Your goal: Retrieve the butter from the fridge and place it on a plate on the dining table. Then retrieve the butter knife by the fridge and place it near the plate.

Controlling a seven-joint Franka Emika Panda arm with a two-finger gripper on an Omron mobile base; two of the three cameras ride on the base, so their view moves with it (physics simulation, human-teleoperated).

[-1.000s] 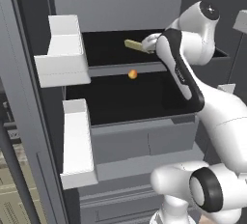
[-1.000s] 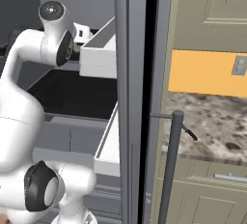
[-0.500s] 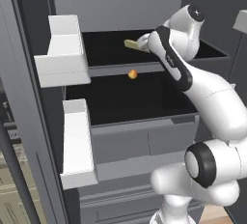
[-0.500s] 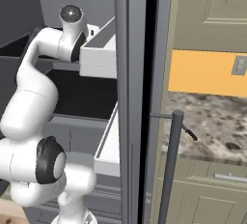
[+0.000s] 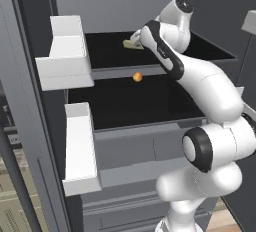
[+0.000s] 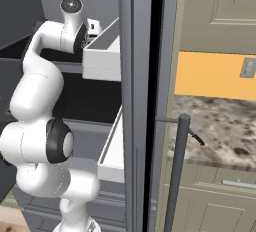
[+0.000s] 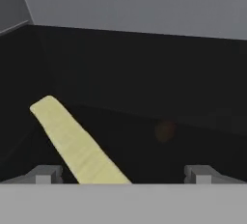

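Note:
The fridge (image 5: 150, 141) stands open in front of me. On its dark upper shelf lies the butter (image 5: 131, 44), a pale yellow stick. My arm reaches into that shelf, and my gripper (image 7: 123, 175) is open just short of the butter (image 7: 77, 143). In the hand view the stick runs diagonally between the fingertips (image 7: 46, 174), nearer the left one, and its near end passes below the view's edge. The butter knife (image 6: 196, 137) lies dark and slim on the marbled wall counter (image 6: 220, 131) right of the fridge. The plate and dining table are out of view.
A small orange ball (image 5: 137, 77) sits on the lower shelf. White door shelves (image 5: 65, 51) jut out on the left door, and another door shelf (image 6: 102, 51) hangs close beside my hand. A long bar handle (image 6: 177, 171) stands before the counter.
My arm has swung its elbow up and pushed the hand deeper into the upper shelf, toward the butter. The butter has shifted a little to the left; the orange ball has not moved.

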